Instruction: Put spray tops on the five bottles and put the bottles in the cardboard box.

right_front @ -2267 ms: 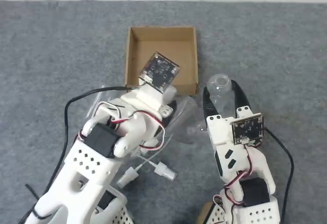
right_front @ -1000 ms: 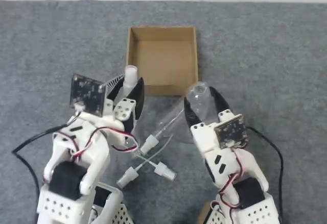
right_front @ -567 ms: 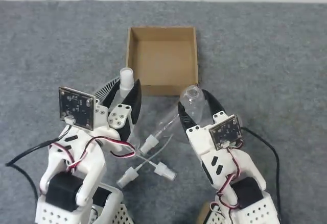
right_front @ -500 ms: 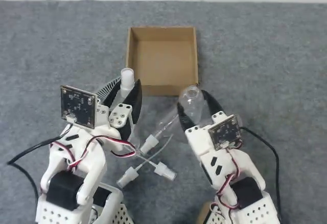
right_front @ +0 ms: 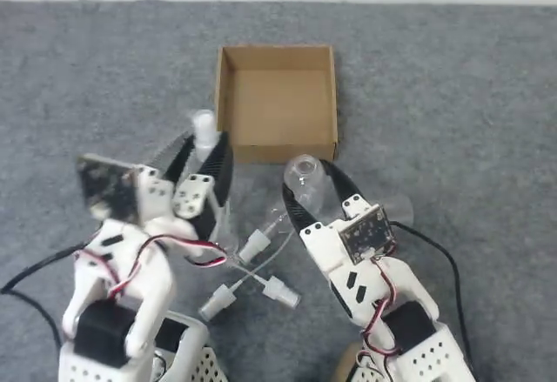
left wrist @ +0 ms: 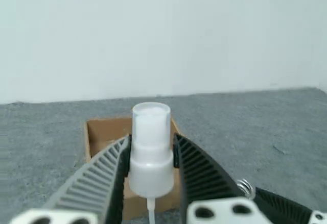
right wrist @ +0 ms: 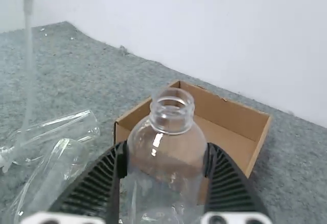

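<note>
Grey carpet [right_front: 452,95]; left gripper [left wrist: 150,141] tight around head-up spray top [left wrist: 151,155], right gripper [right wrist: 166,160] tight around mouth-up bottle [right wrist: 166,132].

The white plastic spray top [left wrist: 151,152] sends its thin tube past the picture's edge and hides the middle of the brown cardboard box [left wrist: 104,132] behind it. The held clear plastic bottle [right wrist: 166,147] is cut off at its lower body. The dark camera board [right_front: 106,186] on the left arm is blurred. The clear bottles lying on the grey carpet [right wrist: 61,127] are mostly covered by the 2 arms, so their number cannot be told.
</note>
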### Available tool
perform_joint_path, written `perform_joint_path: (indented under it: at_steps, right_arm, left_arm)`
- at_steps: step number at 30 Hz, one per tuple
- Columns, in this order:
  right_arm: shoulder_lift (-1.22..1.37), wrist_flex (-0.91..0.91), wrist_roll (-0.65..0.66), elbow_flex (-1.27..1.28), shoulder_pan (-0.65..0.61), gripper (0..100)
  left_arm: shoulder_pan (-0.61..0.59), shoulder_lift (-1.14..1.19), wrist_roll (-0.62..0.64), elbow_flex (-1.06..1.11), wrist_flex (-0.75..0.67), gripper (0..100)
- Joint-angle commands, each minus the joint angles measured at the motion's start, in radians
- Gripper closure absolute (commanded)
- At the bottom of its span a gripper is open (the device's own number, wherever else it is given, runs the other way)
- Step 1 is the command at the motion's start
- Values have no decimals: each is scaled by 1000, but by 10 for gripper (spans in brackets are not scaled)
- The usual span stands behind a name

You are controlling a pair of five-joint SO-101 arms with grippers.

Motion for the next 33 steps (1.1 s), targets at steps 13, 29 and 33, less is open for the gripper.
perform_joint_path:
  at_steps: [13,29,33]
  right_arm:
    - [-22,-28,14,21,-133,924]
    - [-22,8,21,21,-182,924]
    - [-22,45,106,21,-237,924]
  left_arm:
    - [-66,-284,23,30,-31,989]
    - [-66,-318,98,22,-184,989]
    - [-101,-319,132,1,-158,989]
